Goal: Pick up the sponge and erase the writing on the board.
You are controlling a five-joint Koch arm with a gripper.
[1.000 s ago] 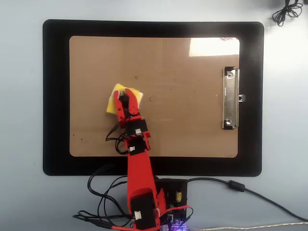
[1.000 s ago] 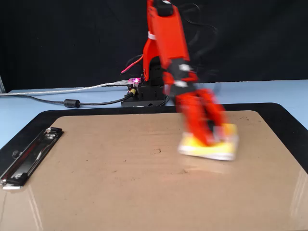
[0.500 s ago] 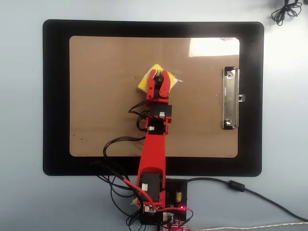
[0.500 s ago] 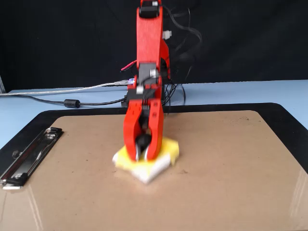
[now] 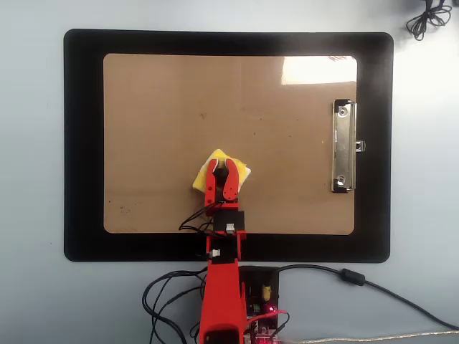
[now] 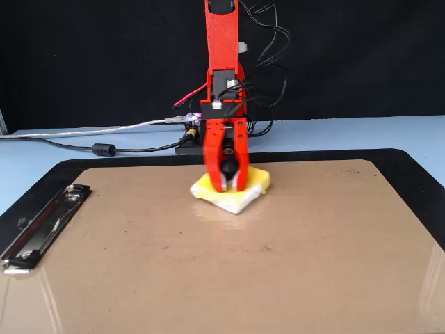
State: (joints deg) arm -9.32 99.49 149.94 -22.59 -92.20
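Sponge [image 5: 217,172] sits near the board's [image 5: 287,193] near edge, our gripper [image 5: 223,166] clamped on its knob.

You see the yellow sponge [image 5: 219,174] lying flat, turned cornerwise, on the tan board [image 5: 287,179] near its robot-side edge, its black knob [image 6: 228,167] pinched in the red tool [image 5: 223,172], with no writing visible.

A pale blue table [image 5: 36,143] fills the scene, and a black mat [image 5: 84,143] lies flat on it. In the fixed view a black backdrop [image 6: 90,56] closes the far side. Cables [image 5: 373,287] run over the table, and a coiled black cord [image 5: 427,18] lies in one corner. Light glares bright on a glossy surface.
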